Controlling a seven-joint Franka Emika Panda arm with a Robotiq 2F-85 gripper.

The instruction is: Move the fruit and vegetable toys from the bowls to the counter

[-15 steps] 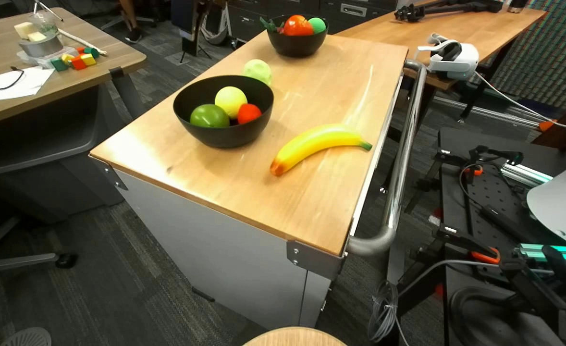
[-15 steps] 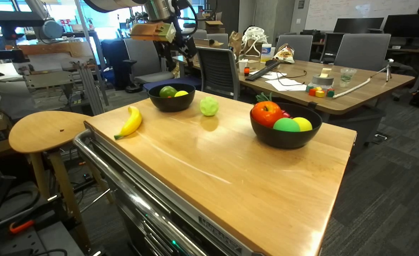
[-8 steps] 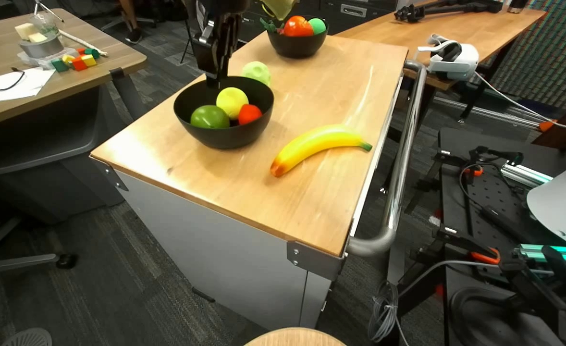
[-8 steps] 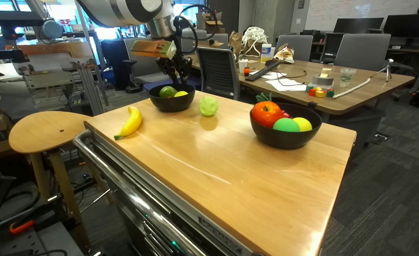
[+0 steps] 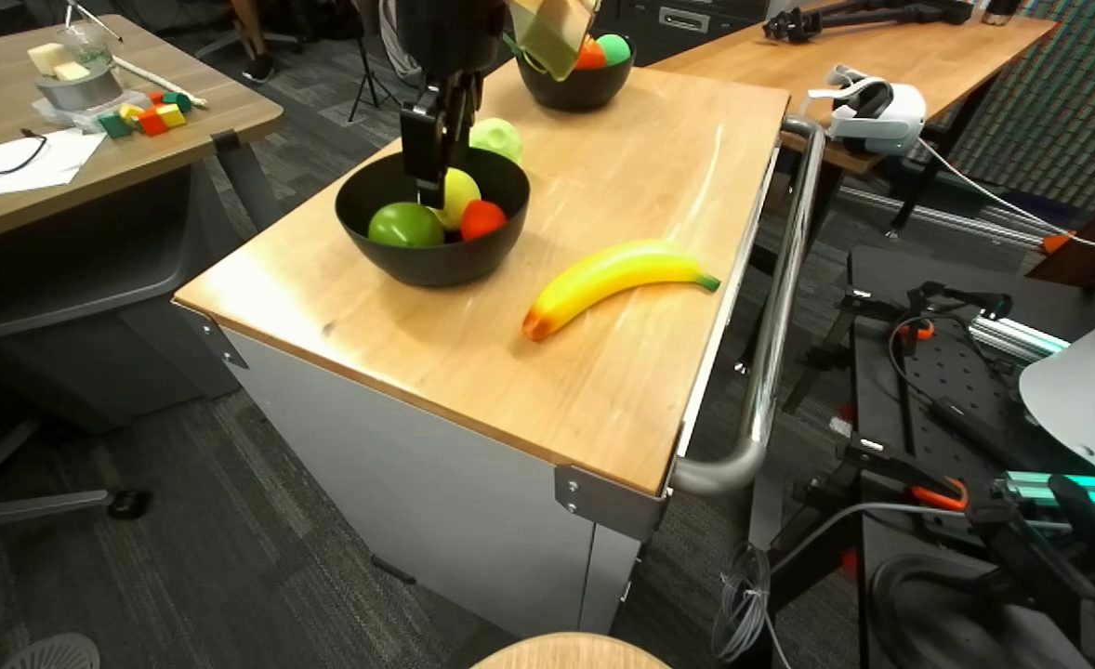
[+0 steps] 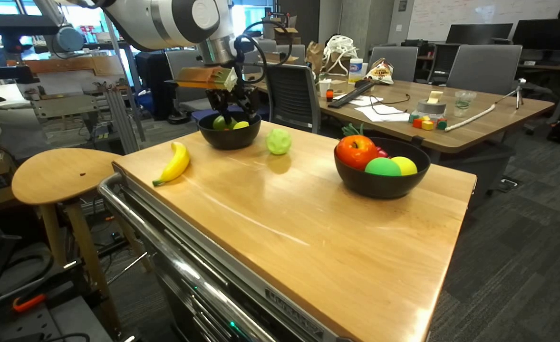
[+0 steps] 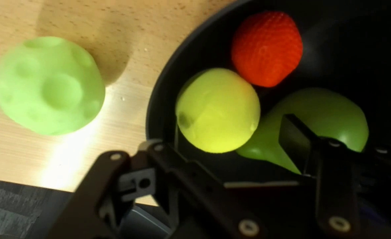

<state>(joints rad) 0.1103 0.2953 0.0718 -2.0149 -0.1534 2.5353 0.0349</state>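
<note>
Gripper (image 7: 236, 139) over black bowl (image 6: 228, 140), fingers (image 7: 294, 142) apart — nameplate (image 6: 294, 313) on counter (image 6: 308, 213) front (lettering blurred, unreadable).

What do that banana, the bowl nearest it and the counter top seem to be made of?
Banana: probably plastic, with a soft sheen; the yellow skin looks smooth and moulded.
Bowl: plastic or perhaps coated metal, black and smooth; faint reflections inside don't settle which.
Counter top: wood or veneer, glossy; fine grain shows close up, and light glares off it.

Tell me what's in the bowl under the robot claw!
A red toy, a yellow toy, a green toy. A gripper finger covers part of the green one; what's underneath is hidden.
</note>
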